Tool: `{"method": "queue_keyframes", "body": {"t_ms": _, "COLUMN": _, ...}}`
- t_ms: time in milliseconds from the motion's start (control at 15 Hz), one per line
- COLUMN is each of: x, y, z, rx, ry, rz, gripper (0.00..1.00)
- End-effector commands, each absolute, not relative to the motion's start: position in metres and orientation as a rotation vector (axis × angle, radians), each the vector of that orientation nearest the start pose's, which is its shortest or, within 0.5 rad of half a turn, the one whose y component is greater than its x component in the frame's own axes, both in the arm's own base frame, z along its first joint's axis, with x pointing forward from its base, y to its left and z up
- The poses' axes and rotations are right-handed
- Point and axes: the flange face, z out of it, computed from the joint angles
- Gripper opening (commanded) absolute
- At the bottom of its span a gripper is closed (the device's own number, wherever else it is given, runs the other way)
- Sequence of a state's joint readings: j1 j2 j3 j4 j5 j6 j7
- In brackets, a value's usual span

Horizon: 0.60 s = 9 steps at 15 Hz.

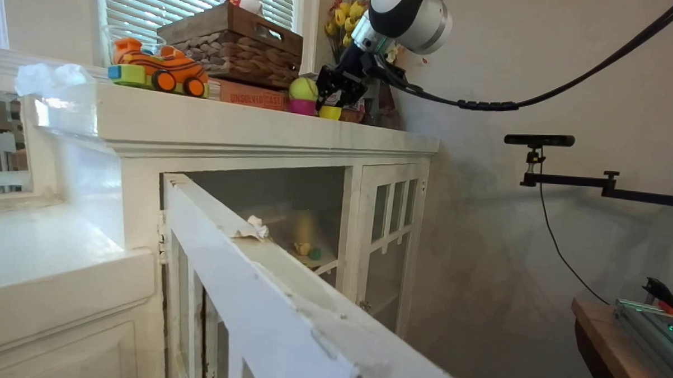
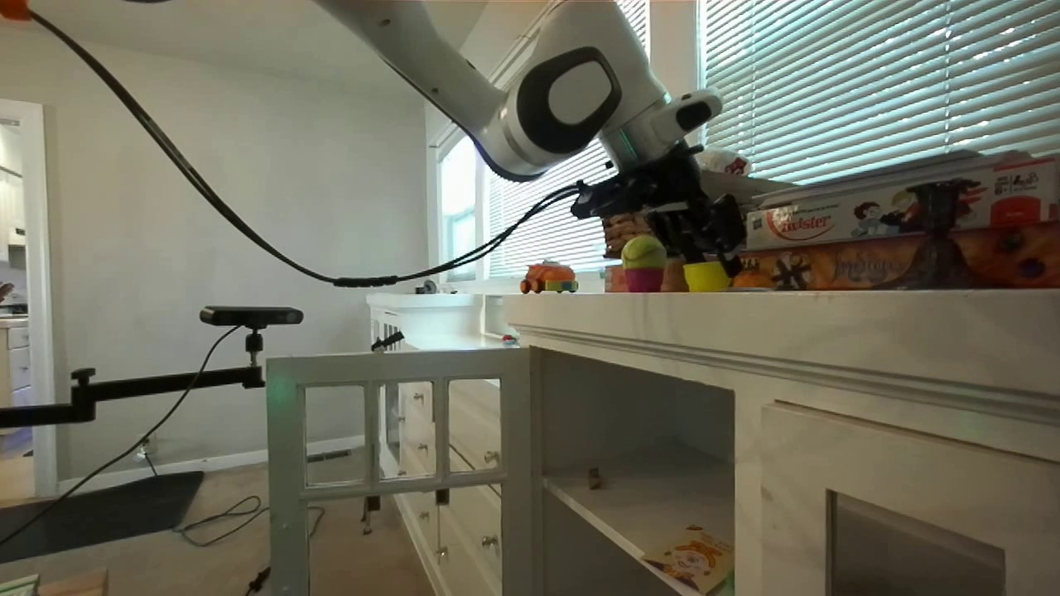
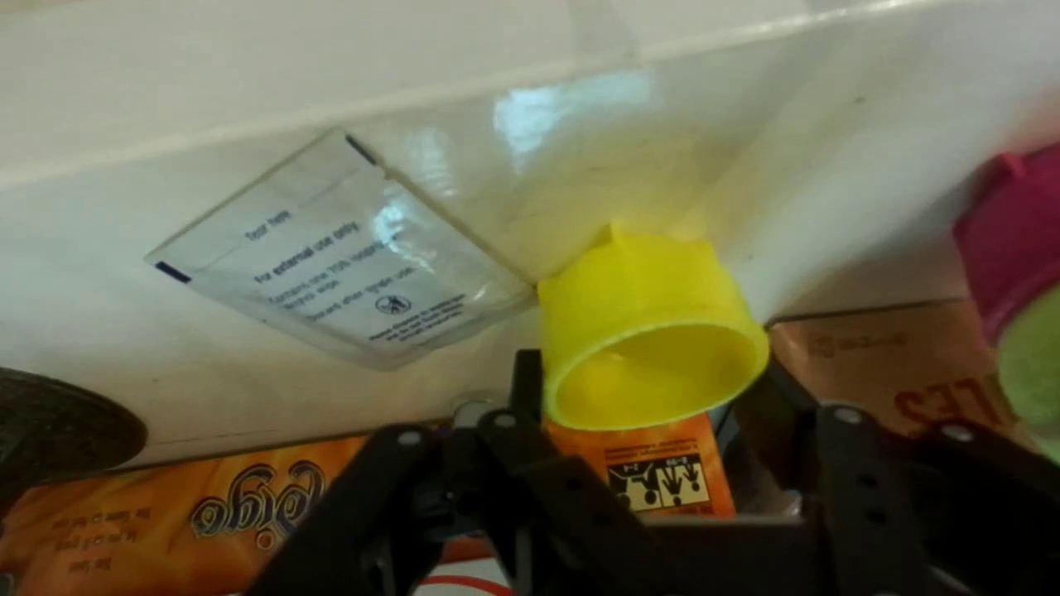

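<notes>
A small yellow cup (image 3: 646, 273) stands on the white cabinet top, its open rim facing the wrist camera. My gripper (image 3: 650, 377) is still closing, with one finger to each side of the cup. In both exterior views the gripper (image 1: 329, 102) reaches down over the yellow cup (image 2: 706, 277) from above. Beside it is a magenta cup (image 2: 643, 280) with a yellow-green ball (image 1: 303, 89) on top. A printed white sachet (image 3: 356, 257) lies flat, one corner close to the yellow cup.
Behind the cup are an orange game box (image 3: 166, 521) and a Twister box (image 2: 861, 211). A wicker-and-wood basket (image 1: 246, 51), an orange toy car (image 1: 161, 68) and a dark candlestick (image 2: 938, 240) stand along the ledge. Below, a cabinet door (image 2: 397, 364) hangs wide open.
</notes>
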<state>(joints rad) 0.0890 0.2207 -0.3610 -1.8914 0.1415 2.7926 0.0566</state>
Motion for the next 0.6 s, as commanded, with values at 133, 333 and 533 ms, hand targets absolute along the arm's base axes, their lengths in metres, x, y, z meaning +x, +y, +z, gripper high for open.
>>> {"method": "queue_keyframes", "body": {"t_ms": 133, "x": 0.636, "y": -0.167, "z": 0.481, "rx": -2.979, "ry": 0.572, "rz": -1.076, "gripper": 0.35}}
{"method": "queue_keyframes", "body": {"t_ms": 333, "x": 0.620, "y": -0.153, "z": 0.484, "rx": -3.023, "ry": 0.464, "rz": -1.041, "gripper": 0.35}}
{"method": "queue_keyframes", "body": {"t_ms": 533, "x": 0.598, "y": -0.131, "z": 0.486, "rx": -3.046, "ry": 0.341, "rz": -1.007, "gripper": 0.35}}
